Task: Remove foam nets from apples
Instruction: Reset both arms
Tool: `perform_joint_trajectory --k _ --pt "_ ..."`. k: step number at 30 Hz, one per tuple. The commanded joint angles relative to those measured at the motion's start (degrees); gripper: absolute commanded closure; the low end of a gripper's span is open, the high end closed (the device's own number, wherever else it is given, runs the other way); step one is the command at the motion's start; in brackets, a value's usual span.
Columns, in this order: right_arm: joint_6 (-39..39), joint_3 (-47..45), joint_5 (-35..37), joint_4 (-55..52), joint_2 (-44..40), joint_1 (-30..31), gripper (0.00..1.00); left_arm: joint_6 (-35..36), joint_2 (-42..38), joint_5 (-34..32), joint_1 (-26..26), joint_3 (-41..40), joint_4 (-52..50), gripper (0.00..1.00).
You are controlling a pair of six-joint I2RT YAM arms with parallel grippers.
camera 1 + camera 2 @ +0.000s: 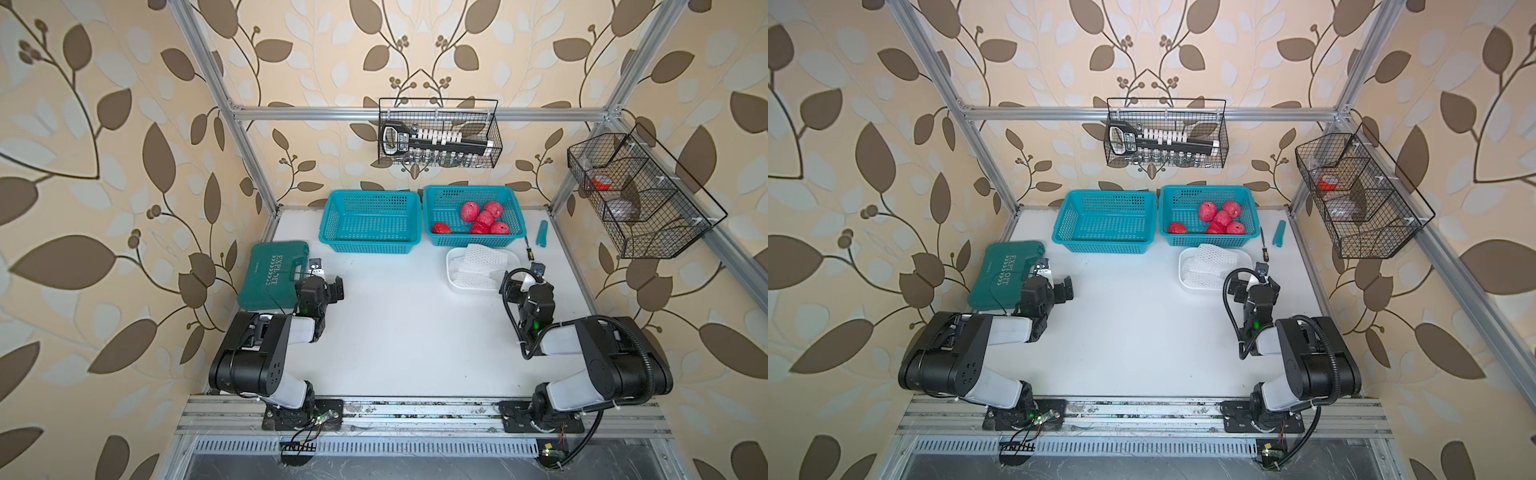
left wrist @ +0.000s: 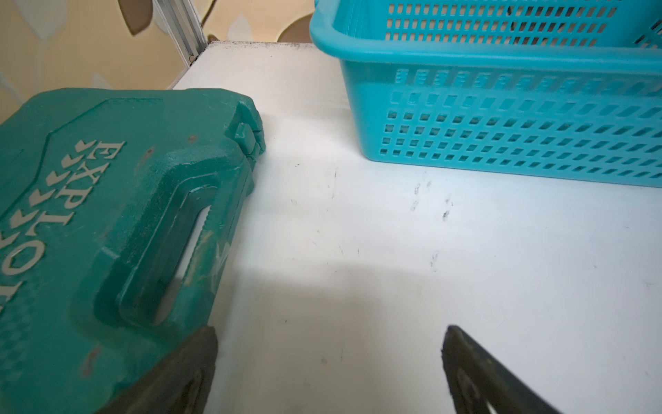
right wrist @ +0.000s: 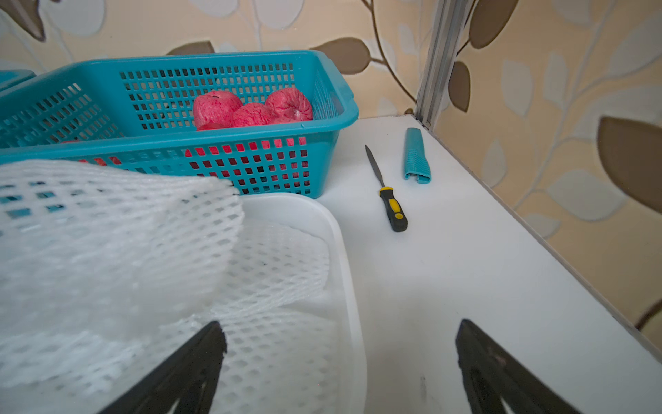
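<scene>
Several bare red apples (image 1: 482, 218) (image 1: 1221, 216) (image 3: 250, 111) lie in the right blue basket (image 1: 471, 242) at the back of the table, with no mesh on them. White foam nets (image 1: 478, 264) (image 1: 1212, 259) (image 3: 107, 251) are piled in a white tray (image 1: 469, 288) (image 3: 353, 286) in front of that basket. My right gripper (image 1: 515, 286) (image 3: 342, 333) is open and empty, its fingers astride the tray's near right rim. My left gripper (image 1: 328, 286) (image 2: 331, 337) is open and empty, low over bare table beside a green case.
An empty blue basket (image 1: 371, 220) (image 2: 501, 107) stands left of the apple basket. A green tool case (image 1: 276, 274) (image 2: 107, 215) lies at the left edge. A small file (image 3: 388, 200) and a teal sheath (image 3: 415, 154) lie at the back right. Wire baskets (image 1: 438, 133) hang above.
</scene>
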Motion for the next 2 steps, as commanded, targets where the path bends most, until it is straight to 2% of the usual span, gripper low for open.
perform_joint_trajectory --k 1,2 --pt "0.48 0.83 -0.63 -0.03 -0.51 0.18 0.0 -0.93 0.47 2.06 0.69 2.02 -0.51 0.01" --pt "0.51 0.9 -0.62 -0.01 -0.38 0.16 0.01 -0.94 0.15 2.24 0.81 1.83 -0.43 0.01"
